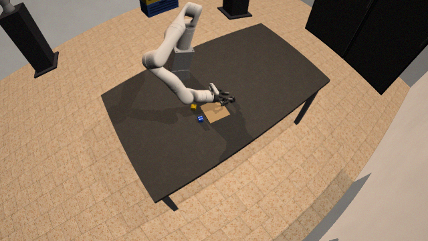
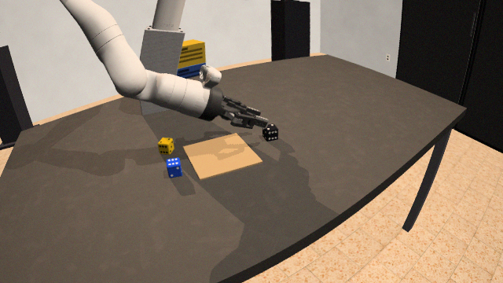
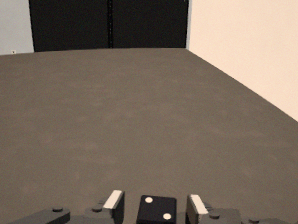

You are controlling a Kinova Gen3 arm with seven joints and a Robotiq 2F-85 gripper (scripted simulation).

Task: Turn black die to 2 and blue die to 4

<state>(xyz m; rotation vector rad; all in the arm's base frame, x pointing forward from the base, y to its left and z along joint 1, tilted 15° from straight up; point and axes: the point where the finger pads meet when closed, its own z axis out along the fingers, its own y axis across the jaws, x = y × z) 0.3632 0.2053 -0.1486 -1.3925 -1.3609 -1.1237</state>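
Observation:
My gripper (image 1: 230, 96) (image 2: 263, 117) (image 3: 155, 207) is part open, its fingers tilted low over the table past the mat's right corner. The black die (image 2: 270, 133) (image 3: 157, 211) is at the fingertips, off the mat; in the wrist view it shows a two-pip face, with a gap to each finger. Its top number is hard to read in the exterior view. The blue die (image 1: 200, 119) (image 2: 174, 167) is on the table left of the mat (image 1: 214, 117) (image 2: 208, 169), 6 up. The yellow die (image 1: 193, 107) (image 2: 166, 145) is behind it, 6 on a side. The mat lies flat.
The dark table (image 1: 267, 67) (image 2: 354, 118) (image 3: 150, 115) extends around the dice and mat. The arm's base stands at its back edge. The forearm reaches low above the table, behind the mat. Black cabinets (image 1: 361, 40) (image 2: 440, 43) (image 3: 75, 25) stand beyond the table.

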